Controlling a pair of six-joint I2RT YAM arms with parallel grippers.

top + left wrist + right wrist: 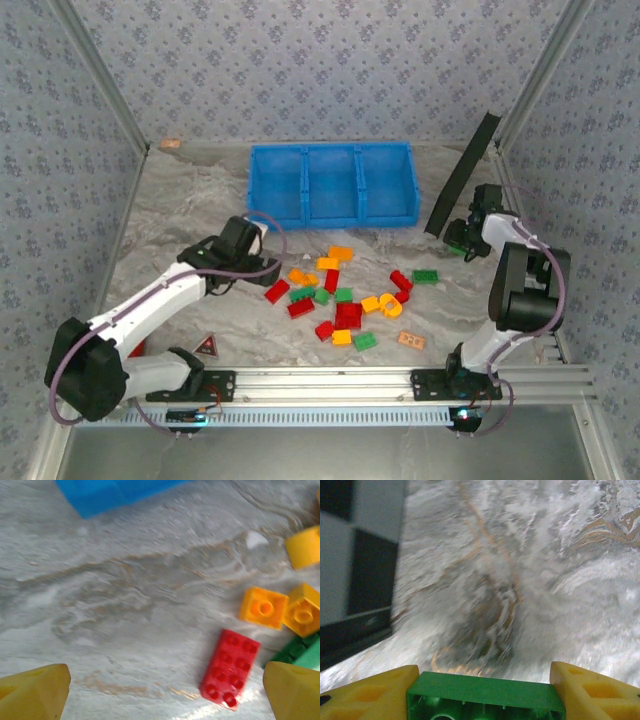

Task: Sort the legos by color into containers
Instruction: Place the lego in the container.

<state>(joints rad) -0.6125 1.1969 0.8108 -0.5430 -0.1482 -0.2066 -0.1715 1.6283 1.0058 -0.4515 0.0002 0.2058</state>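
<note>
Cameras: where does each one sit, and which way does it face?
Top external: above, behind the bases, looking down on table, blue tray and bricks; left arm and right arm show.
Left wrist: on the left arm, facing down at a red brick; open left gripper shows.
Right wrist: on the right arm, facing the table; the right gripper grips a green brick.
Shared: top and left wrist both show the red brick.

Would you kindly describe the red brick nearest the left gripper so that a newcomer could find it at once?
From the blue tray at the back, come forward to the scatter of bricks. At its left edge, by the left gripper, lies a red brick set diagonally. It is oblong with eight studs; its nearest neighbours are square orange bricks and a green one.
</note>
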